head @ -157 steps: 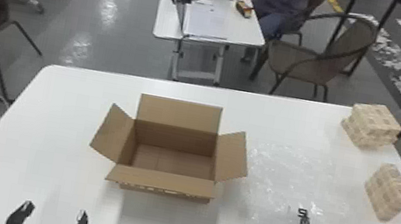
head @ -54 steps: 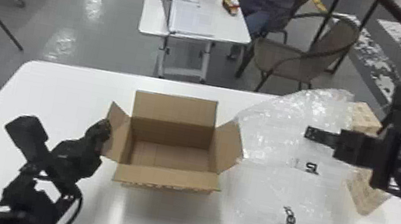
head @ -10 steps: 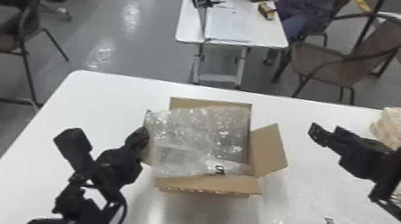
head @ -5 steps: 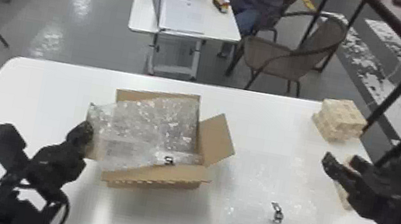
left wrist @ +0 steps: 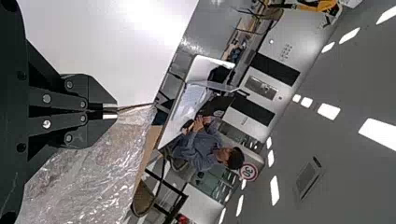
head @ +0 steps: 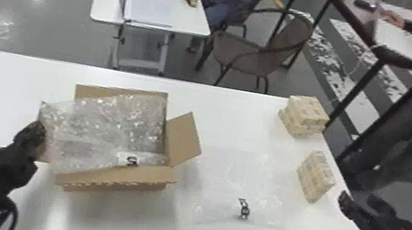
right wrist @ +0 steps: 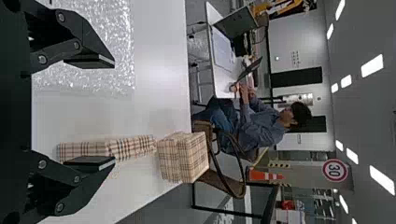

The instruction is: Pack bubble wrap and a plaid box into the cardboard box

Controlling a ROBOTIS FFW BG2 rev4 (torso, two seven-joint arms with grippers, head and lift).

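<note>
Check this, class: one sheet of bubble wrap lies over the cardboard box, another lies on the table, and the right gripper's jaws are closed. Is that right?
Not quite: the jaws of the right gripper are open, as the right wrist view shows. One sheet of bubble wrap does lie over the cardboard box, another on the table.

Bubble wrap (head: pixel 114 125) blocks the cardboard box's (head: pixel 182 141) mouth, but passing room lies between box and plaid stack (head: pixel 306 116).

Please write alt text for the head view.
Bubble wrap lies over an open cardboard box on a table, the left gripper at its left side. Another sheet and plaid boxes lie to the right, near the right gripper.
</note>
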